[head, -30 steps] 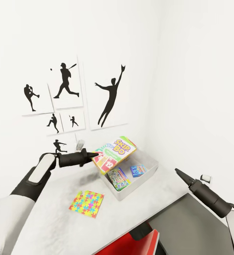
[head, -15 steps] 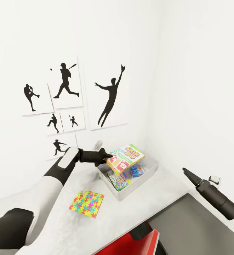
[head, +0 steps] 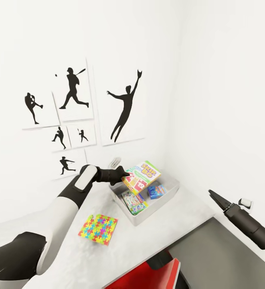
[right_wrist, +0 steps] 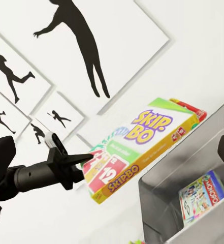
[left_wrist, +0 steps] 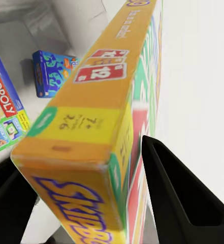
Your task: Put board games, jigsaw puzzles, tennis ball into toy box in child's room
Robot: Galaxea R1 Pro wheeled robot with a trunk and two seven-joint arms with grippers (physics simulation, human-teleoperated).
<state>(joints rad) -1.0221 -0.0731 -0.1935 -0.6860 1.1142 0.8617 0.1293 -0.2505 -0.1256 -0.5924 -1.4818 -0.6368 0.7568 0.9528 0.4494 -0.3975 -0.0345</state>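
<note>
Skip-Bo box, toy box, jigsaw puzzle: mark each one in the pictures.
Skip-Bo box (head: pixel 142 176), head view, on its printed lid.
toy box (head: pixel 169 193), head view, on the right-hand wall near the rim.
jigsaw puzzle (head: pixel 98 229), head view, on the middle of the coloured square.

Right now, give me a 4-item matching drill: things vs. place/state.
Things:
1. Skip-Bo box
2. Monopoly box
3. jigsaw puzzle
4. right gripper

Places/states:
A. flat on the table, outside the toy box
B. lying inside the toy box
C. held in the left gripper, above the toy box
D. in the air, holding nothing

Pairs: 1-C, 2-B, 3-A, 4-D
</note>
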